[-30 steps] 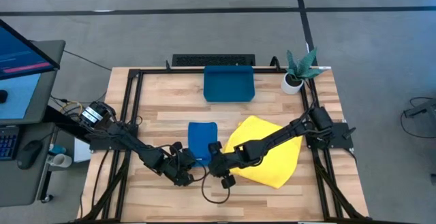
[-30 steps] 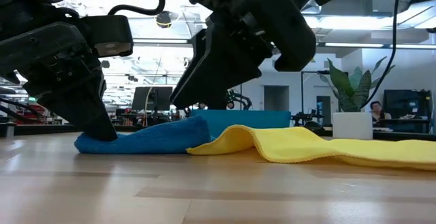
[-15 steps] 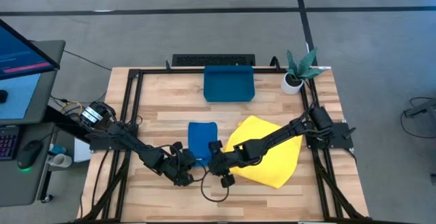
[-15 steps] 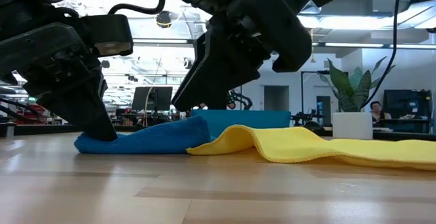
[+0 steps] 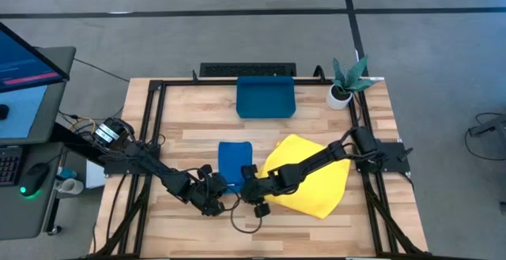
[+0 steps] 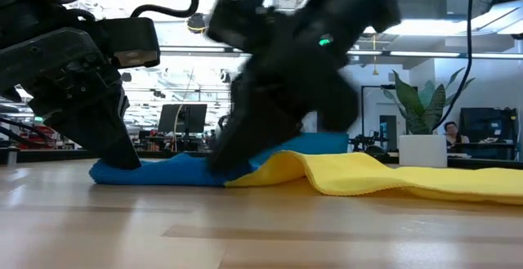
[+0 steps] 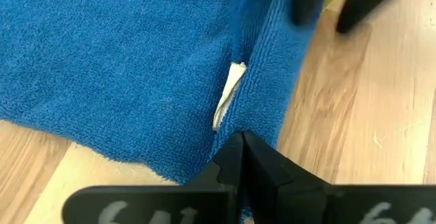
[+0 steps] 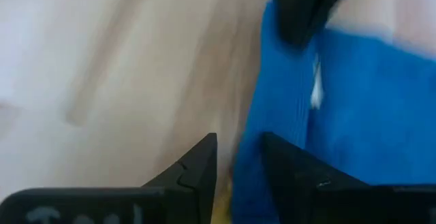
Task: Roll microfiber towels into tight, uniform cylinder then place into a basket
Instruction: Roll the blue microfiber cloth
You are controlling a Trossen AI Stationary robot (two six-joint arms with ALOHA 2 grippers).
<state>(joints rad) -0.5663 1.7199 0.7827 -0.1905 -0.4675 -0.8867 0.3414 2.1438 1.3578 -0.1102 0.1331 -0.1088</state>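
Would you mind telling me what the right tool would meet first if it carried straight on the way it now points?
Most likely the blue towel: in its wrist view the right tool, fingers apart, points straight at the towel's near edge. Beyond that edge sits the left tool, though depth there is unclear.

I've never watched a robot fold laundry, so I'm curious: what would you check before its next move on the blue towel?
1. Left gripper shut on blue towel: ok.
2. Right gripper open, at the towel's near edge: ok.
3. Blue towel rolled tight: not ok, only folded flat.
4. Yellow towel clear of the blue one: not ok, they touch in the low view.
5. Basket empty and reachable: ok.
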